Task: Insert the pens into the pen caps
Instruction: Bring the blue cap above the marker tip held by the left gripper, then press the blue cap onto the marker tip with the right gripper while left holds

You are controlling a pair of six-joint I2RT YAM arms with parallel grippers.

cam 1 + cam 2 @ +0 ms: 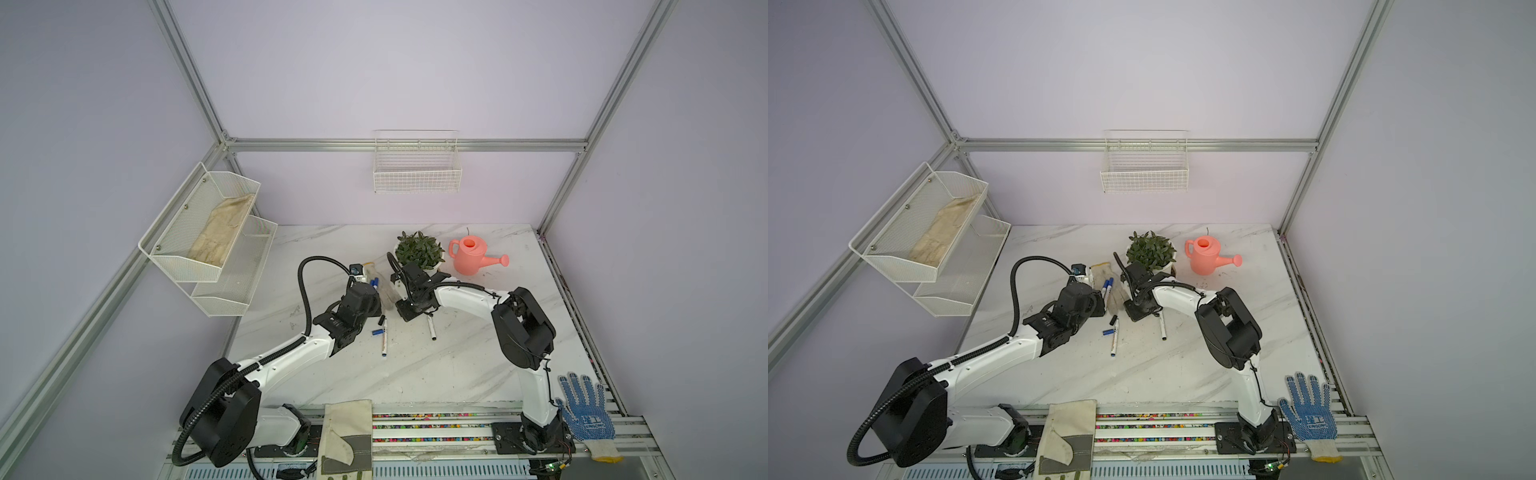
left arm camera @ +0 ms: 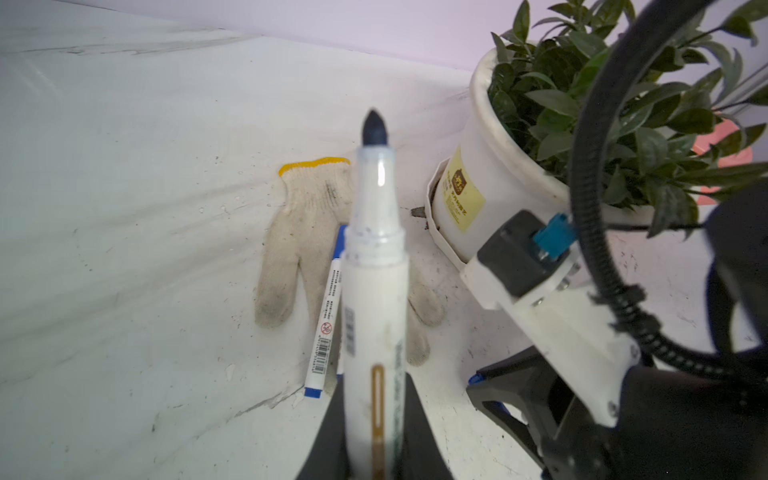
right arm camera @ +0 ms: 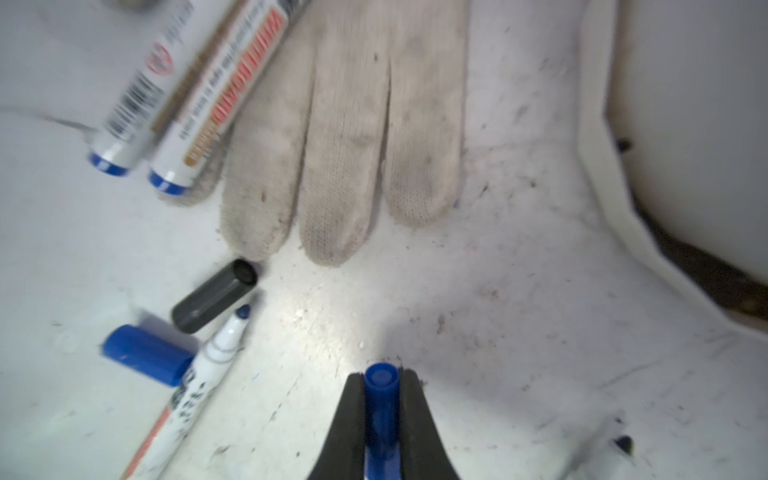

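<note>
Since uncapped, white pen [image 2: 374,291] shows dark tip.

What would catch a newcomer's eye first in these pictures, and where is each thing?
The pink watering can stands out at the back of the table, beside the potted plant. In the wrist views, the left gripper is shut on an uncapped pen and the right gripper on a blue cap. A blue-dotted glove lies on the front rail.
</note>
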